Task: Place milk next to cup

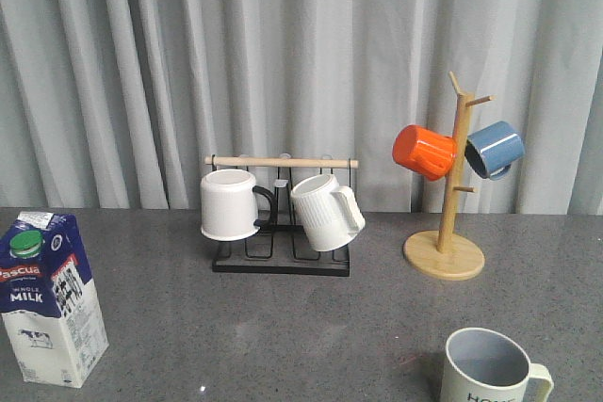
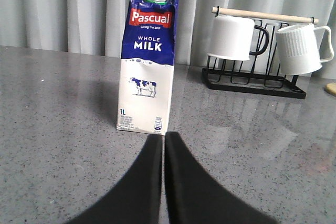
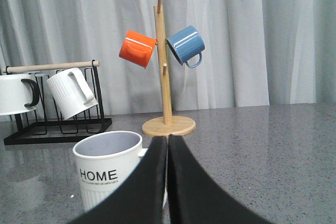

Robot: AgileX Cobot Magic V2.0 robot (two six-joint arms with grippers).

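The milk (image 1: 49, 297) is a tall carton with a dark blue top, white bottom and green cap, upright at the table's front left. In the left wrist view the milk (image 2: 146, 61) stands just beyond my left gripper (image 2: 164, 136), which is shut and empty, apart from the carton. The cup (image 1: 490, 369) is a cream mug with a grey-blue inside at the front right edge. In the right wrist view the cup (image 3: 105, 169), printed "HOME", stands just beside my right gripper (image 3: 168, 138), which is shut and empty. Neither gripper shows in the front view.
A black rack (image 1: 281, 261) with a wooden bar holds two white mugs at the back middle. A wooden mug tree (image 1: 445, 253) with an orange mug (image 1: 424, 152) and a blue mug (image 1: 495, 148) stands at the back right. Grey curtains hang behind the table.
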